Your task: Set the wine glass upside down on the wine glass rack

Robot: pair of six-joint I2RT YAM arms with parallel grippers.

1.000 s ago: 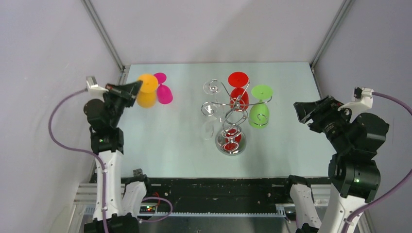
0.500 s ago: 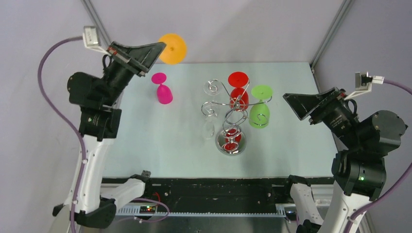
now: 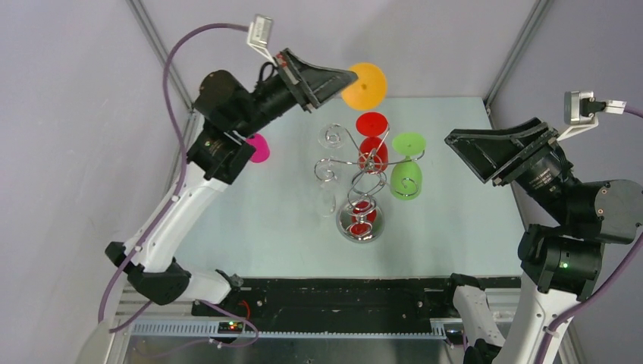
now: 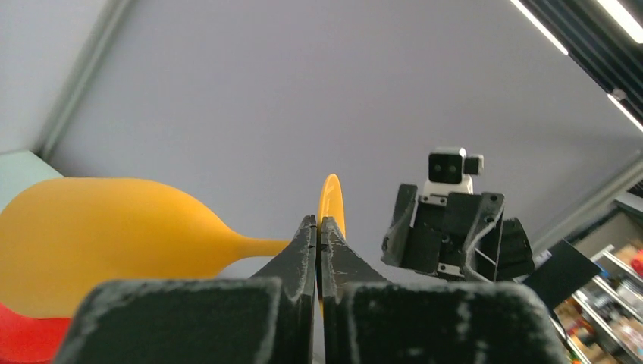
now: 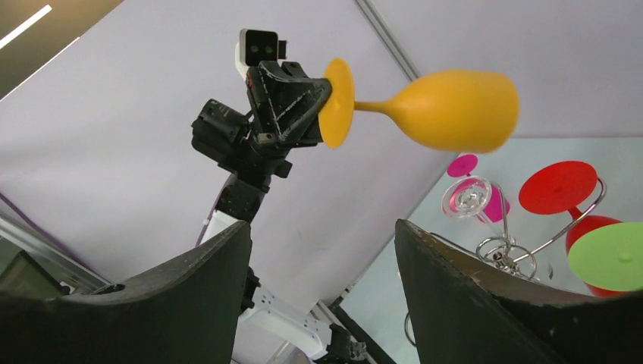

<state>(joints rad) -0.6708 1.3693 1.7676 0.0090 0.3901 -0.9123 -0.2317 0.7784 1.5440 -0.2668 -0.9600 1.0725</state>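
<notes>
- Since the earlier frames, the left arm [image 3: 189,205] has swung up from the 9 o'clock edge of the table [image 3: 258,227]. The left gripper [image 3: 350,76] now hangs in the air at 12 o'clock of the wine glass rack [image 3: 362,171].
- Left claw: fully closed, pinching the orange wine glass [image 3: 364,86] by its foot. The foot faces the overhead camera and hides the bowl.
- We judge that the foot grip leaves the stem free to slide into a curled arm of the rack.
- Right gripper [image 3: 470,155]: raised at 3 o'clock of the rack, jaws wide apart, nothing between them. It points at the orange glass, possibly to steady it.
- A red wine glass [image 3: 371,136] and a green wine glass [image 3: 407,171] already hang bowl-down, at 12 and 2 o'clock.
- A magenta wine glass [image 3: 259,148] stands at 10 o'clock, partly behind the left arm.
</notes>
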